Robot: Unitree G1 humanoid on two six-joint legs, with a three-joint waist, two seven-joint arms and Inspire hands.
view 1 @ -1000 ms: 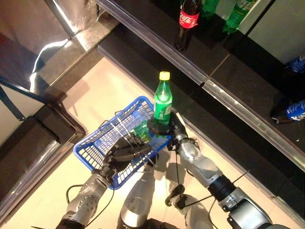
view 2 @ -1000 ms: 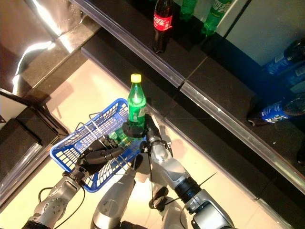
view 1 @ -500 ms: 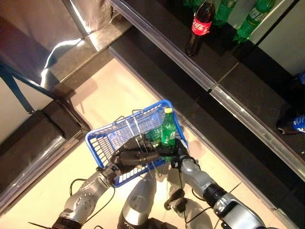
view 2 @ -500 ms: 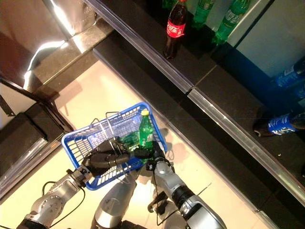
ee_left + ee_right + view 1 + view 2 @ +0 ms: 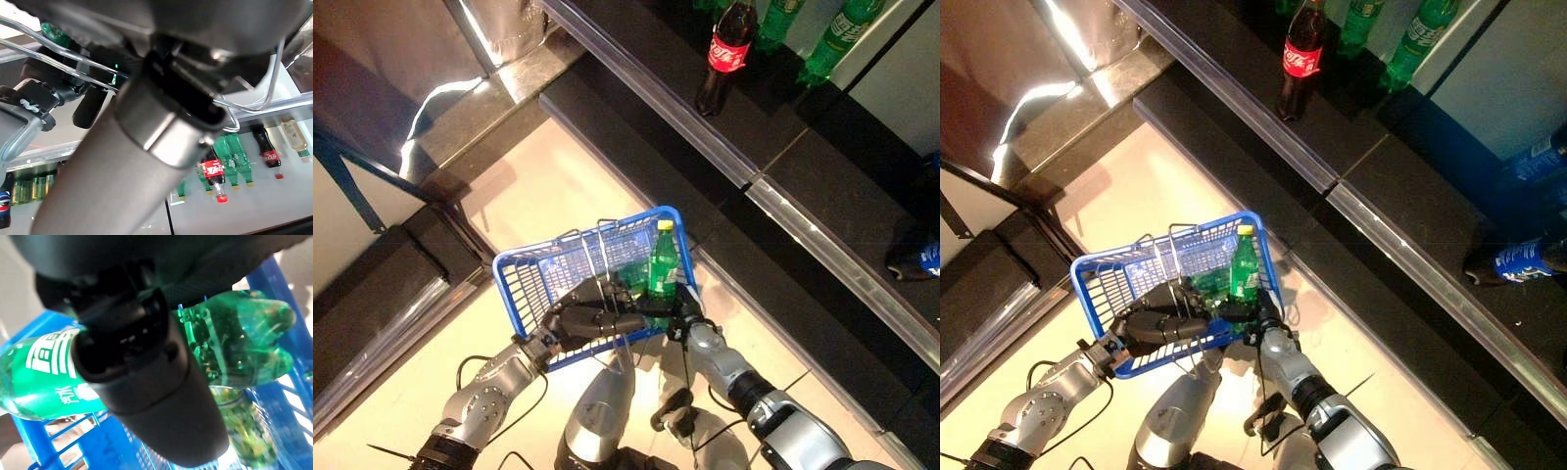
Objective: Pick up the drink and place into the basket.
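Green drink [image 5: 663,264] with yellow cap, upright, clear plastic with green label, lower part inside the blue basket [image 5: 524,294] at its right end. Right hand [image 5: 677,311] at the bottle's base; fingers [image 5: 146,382] curled round the green body in the right wrist view, knobbed bottom of the bottle showing past them over the basket's blue mesh. A second green bottle [image 5: 244,435] lying beneath in the basket. Left hand [image 5: 582,318] over the basket's near side, fingers clenched on its wire handles [image 5: 58,63]. Basket held above the pale floor [image 5: 538,186]. Cola bottle [image 5: 722,54] and green bottles [image 5: 837,34] standing on the dark shelf [image 5: 646,59] beyond.
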